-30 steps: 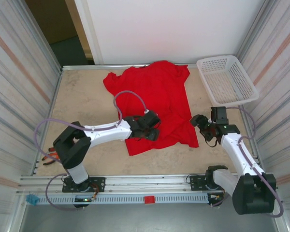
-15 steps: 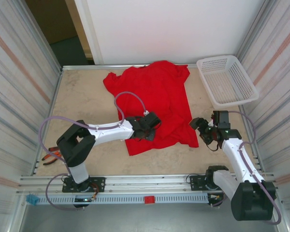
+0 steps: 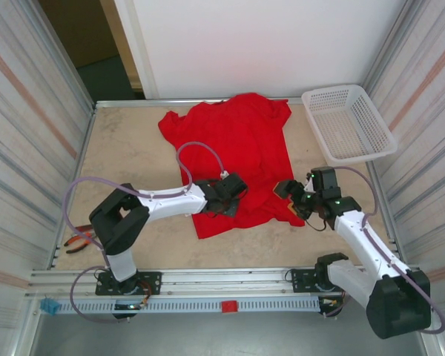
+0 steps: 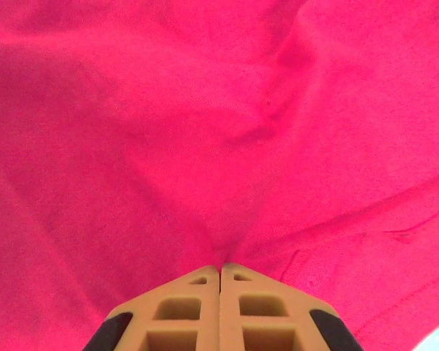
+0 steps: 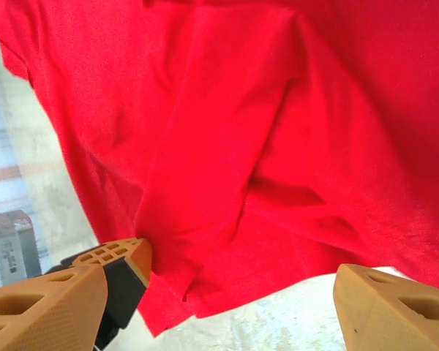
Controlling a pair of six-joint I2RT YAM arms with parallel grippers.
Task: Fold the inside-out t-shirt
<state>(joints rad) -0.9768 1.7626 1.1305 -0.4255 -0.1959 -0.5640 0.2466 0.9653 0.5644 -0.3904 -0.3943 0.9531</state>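
one red inside-out t-shirt (image 3: 241, 137) lies spread on the table (image 3: 130, 152), reaching from the far edge toward the middle, its near hem rumpled. one white mesh basket (image 3: 348, 122) sits at the far right corner, apart from the shirt. one pair of orange-handled pliers (image 3: 76, 240) lies at the left edge. there are two arms. the left gripper (image 3: 226, 197) has its jaws pressed together, pinching a fold of cloth near the shirt's near-left hem. the right gripper (image 3: 291, 197) holds its jaws spread wide over the near-right hem corner. bare table lies left of the shirt and along the near edge.
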